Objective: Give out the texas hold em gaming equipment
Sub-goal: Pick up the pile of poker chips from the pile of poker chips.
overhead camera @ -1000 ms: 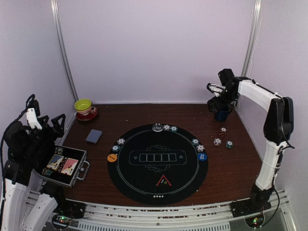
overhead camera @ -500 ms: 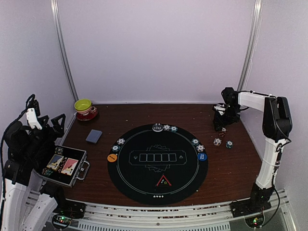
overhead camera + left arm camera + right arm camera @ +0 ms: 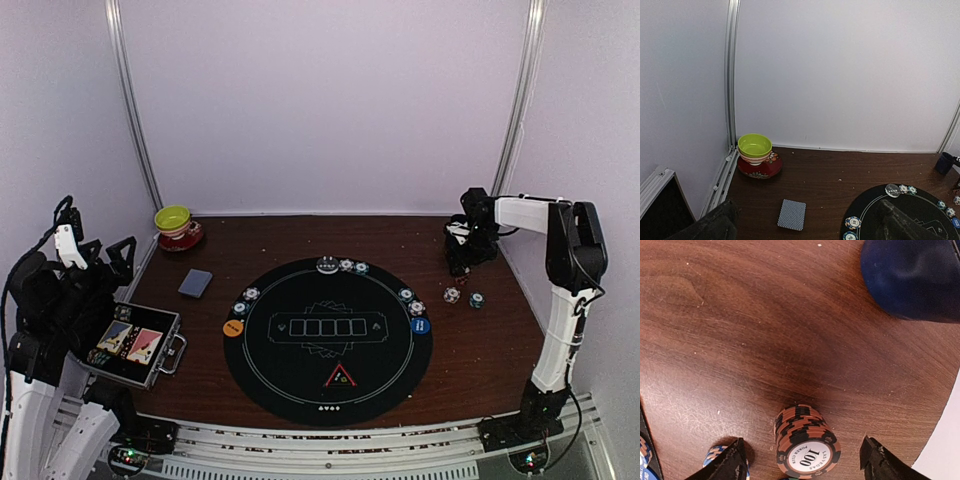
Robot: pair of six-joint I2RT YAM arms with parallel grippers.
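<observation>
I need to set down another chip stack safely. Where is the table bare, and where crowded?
Bare: the far table between the bowl and right gripper; the near-right corner beside the mat. Crowded: chips line the mat's far rim, loose chips lie by the right gripper, and the case fills the near left.

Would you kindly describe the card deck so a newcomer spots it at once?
Start at the round black mat. On bare wood off its far-left edge, short of the green bowl, lies the card deck: the only grey-blue rectangle among round chips.
</observation>
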